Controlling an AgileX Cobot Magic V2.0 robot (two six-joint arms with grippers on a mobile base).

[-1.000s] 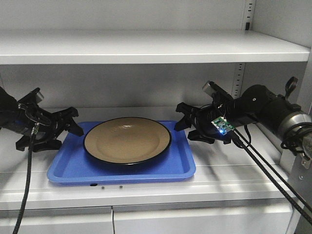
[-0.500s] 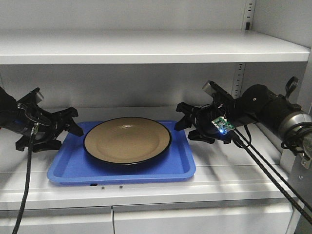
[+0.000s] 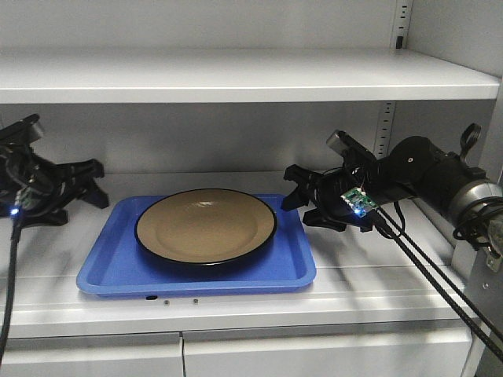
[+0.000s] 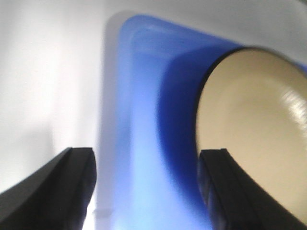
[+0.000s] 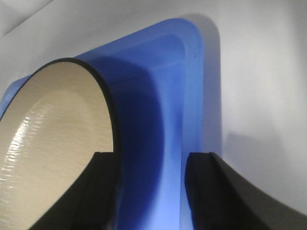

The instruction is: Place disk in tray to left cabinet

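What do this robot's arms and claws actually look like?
Both arms are black. Each end effector, left and right, has two flat, wedge-shaped black fingers. The right arm has a silver-grey joint, a small green circuit board with a blue light, and black cables trailing down. A cable also hangs from the left arm.

Pale grey-white metal fills the scene. An upper shelf (image 3: 236, 77) spans the full width above a plain back wall (image 3: 204, 137). A perforated upright rail (image 3: 384, 126) runs down the back right corner. Below the bench's front edge sit two closed door panels (image 3: 314, 353), split by a thin vertical seam. Lighting is soft and even.
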